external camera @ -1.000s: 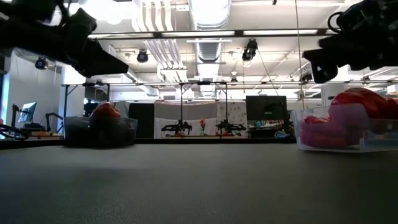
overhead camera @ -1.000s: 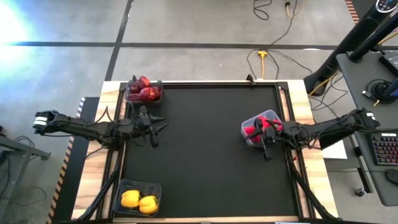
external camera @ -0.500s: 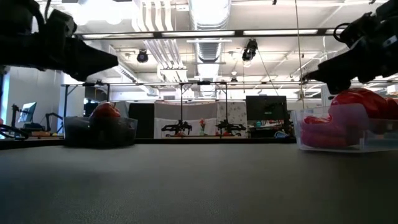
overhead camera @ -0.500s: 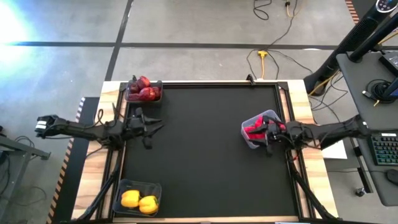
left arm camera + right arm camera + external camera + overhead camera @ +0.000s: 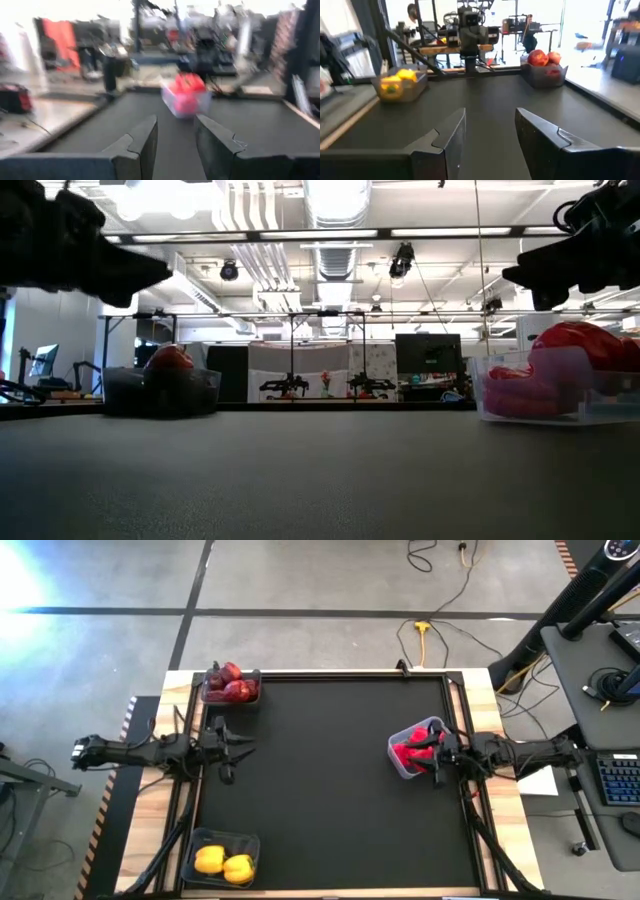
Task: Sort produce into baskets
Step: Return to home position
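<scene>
Both arms reach in low and level from the sides, the left gripper (image 5: 175, 120) at the black desk's (image 5: 330, 800) left edge and the right gripper (image 5: 490, 112) above the tubbed red peppers (image 5: 408, 748), each with fingers apart and empty, while maroon fruit (image 5: 230, 682) and yellow peppers (image 5: 223, 861) fill tubs at the left corners, with a lit workshop beyond.

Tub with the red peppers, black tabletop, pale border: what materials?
Tub: likely translucent plastic; red peppers show through its wall. Tabletop: matte black, no glare; rubber or fabric mat, can't tell. Border: pale tan, probably unfinished wood.
</scene>
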`<state>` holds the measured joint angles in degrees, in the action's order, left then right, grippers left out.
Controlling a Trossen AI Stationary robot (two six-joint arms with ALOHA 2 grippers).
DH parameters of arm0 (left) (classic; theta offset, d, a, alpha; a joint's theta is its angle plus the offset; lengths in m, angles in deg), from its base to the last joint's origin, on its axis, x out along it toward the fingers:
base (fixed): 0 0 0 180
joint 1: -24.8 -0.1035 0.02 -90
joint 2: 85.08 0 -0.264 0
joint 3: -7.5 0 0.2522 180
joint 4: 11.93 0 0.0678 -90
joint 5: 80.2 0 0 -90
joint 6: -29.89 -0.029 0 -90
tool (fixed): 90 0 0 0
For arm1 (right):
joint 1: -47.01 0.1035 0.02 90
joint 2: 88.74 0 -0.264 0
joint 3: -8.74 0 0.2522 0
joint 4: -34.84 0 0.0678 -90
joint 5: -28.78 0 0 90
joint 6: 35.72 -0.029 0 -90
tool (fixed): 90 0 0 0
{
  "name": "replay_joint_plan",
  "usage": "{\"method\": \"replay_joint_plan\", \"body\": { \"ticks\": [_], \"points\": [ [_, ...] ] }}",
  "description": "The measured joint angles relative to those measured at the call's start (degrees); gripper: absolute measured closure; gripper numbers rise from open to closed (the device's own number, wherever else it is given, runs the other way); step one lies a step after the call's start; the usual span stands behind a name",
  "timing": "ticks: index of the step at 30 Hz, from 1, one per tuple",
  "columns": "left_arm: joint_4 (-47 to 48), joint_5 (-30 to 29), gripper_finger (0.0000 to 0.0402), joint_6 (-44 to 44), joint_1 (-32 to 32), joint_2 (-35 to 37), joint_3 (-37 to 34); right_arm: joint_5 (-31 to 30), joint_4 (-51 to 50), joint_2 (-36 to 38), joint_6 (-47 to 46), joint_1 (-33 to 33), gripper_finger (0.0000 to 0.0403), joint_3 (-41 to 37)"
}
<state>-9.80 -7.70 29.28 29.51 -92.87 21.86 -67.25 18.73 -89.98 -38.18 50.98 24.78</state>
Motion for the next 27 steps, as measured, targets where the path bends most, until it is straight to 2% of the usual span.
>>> {"method": "replay_joint_plan", "body": {
  "ticks": [3, 10, 27],
  "points": [
    [6.6, 1.6, 0.029, 1.2, 0.0, 2.6, 0.0, 0.0, 0.0, 0.0, -4.4, 0.0, 0.024, 0.0],
    [8.2, 1.8, 0.029, 0.0, 0.0, 5.7, 0.0, 0.0, 0.1, 0.0, -8.0, 0.0, 0.0246, 0.0],
    [8.0, 3.1, 0.029, 0.2, 0.0, -0.8, 0.5, 0.0, 0.1, 0.0, -7.4, 0.0, 0.0247, 0.0]
  ]
}}
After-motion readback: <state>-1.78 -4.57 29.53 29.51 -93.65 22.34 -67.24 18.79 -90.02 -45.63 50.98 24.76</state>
